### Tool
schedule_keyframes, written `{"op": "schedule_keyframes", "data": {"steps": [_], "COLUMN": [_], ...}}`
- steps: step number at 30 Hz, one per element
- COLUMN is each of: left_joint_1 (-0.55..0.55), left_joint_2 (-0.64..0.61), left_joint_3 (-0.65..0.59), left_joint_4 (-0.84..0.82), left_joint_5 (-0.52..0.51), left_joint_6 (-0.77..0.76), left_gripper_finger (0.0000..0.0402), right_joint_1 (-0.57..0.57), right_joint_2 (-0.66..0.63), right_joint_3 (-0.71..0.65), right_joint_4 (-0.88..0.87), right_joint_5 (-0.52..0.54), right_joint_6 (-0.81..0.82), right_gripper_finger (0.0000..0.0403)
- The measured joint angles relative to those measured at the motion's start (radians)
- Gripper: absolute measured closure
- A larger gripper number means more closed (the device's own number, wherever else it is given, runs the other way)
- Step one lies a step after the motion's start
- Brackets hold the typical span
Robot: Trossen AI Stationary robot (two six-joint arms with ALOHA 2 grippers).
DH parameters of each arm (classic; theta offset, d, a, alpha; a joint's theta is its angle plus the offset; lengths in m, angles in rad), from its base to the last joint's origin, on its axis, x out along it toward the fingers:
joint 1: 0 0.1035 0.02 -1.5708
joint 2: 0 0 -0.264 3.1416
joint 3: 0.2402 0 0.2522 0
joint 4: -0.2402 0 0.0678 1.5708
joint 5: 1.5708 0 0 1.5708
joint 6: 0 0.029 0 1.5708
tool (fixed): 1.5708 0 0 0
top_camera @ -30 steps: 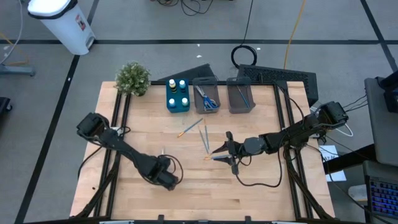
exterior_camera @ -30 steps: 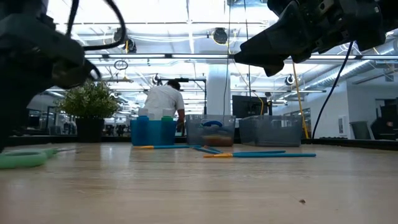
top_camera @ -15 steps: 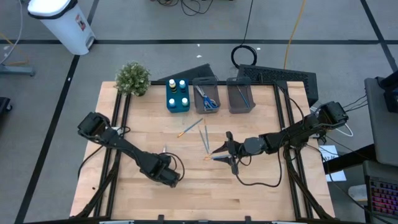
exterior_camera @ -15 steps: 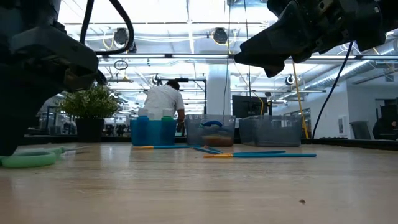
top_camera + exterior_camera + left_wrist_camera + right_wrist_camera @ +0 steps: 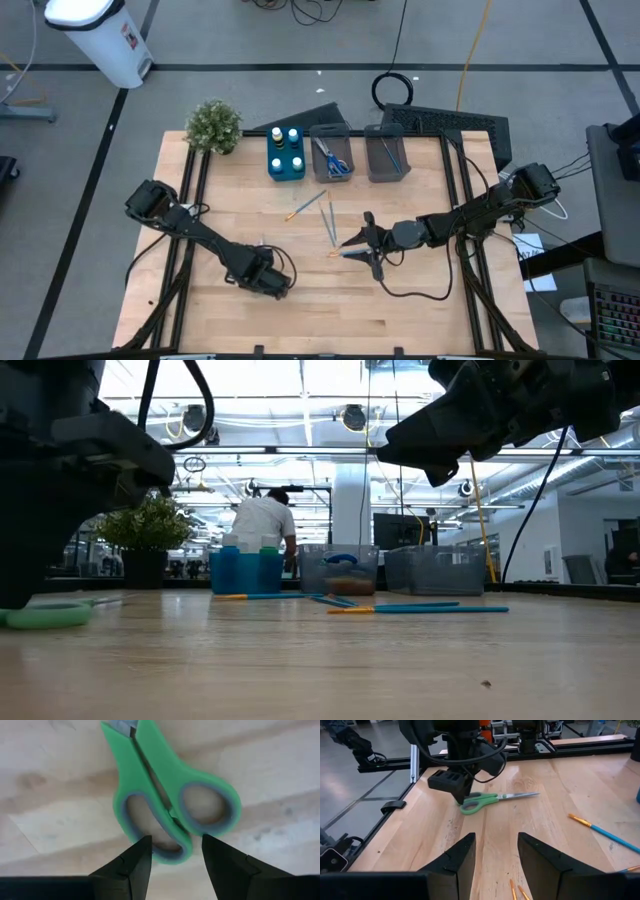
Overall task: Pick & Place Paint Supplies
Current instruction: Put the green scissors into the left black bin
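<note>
we've got a light wooden table (image 5: 320,310), little green potted plant (image 5: 213,126) at its back corner, blue bin (image 5: 286,165) then two grey bins (image 5: 331,140) beside it, white trash can (image 5: 98,35) on the floor, person (image 5: 265,525) way behind

No legible text, brand, number or sign is to be made out in any view. A small red-and-dark label is seen on the white cylindrical bin (image 5: 108,38) at the upper left of the high view, but its wording cannot be read. Sheets of white paper (image 5: 527,250) at the right edge carry print too small to be deciphered.
</note>
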Motion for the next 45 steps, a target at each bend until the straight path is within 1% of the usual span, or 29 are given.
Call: {"op": "schedule_keyframes", "data": {"steps": [4, 11, 16, 20, 27, 31, 39, 45], "left_joint_1": [0.0, 0.02, 0.05, 0.057, 0.034, 0.024, 0.023, 0.021], "left_joint_2": [0.0, 0.0, 0.0, 0.0, 0.0, 0.001, 0.001, 0.001], "left_joint_3": [0.0, 0.0, 0.0, 0.0, 0.0, -0.018, -0.042, -0.043], "left_joint_4": [0.025, 0.025, 0.024, 0.003, -0.052, -0.071, -0.067, -0.042], "left_joint_5": [0.056, 0.073, 0.071, 0.046, 0.038, 0.037, 0.037, -0.008], "left_joint_6": [-0.011, -0.086, -0.092, -0.096, -0.151, -0.152, -0.039, 0.092], "left_gripper_finger": [0.022, 0.022, 0.022, 0.022, 0.022, 0.022, 0.022, 0.022], "right_joint_1": [0.0, 0.0, 0.0, 0.002, 0.002, 0.002, 0.002, 0.002], "right_joint_2": [0.0, 0.0, 0.0, 0.0, 0.0, 0.0, 0.0, 0.0], "right_joint_3": [0.0, 0.0, 0.0, 0.0, 0.0, 0.0, 0.0, 0.0], "right_joint_4": [0.0, 0.0, -0.001, -0.015, -0.026, -0.026, -0.027, -0.028], "right_joint_5": [0.0, -0.003, -0.003, -0.004, -0.004, -0.004, -0.004, -0.004], "right_joint_6": [0.022, 0.022, 0.022, 0.017, 0.015, 0.014, 0.014, 0.014], "right_gripper_finger": [0.0261, 0.0261, 0.0261, 0.0261, 0.0261, 0.0261, 0.0261, 0.0261]}}
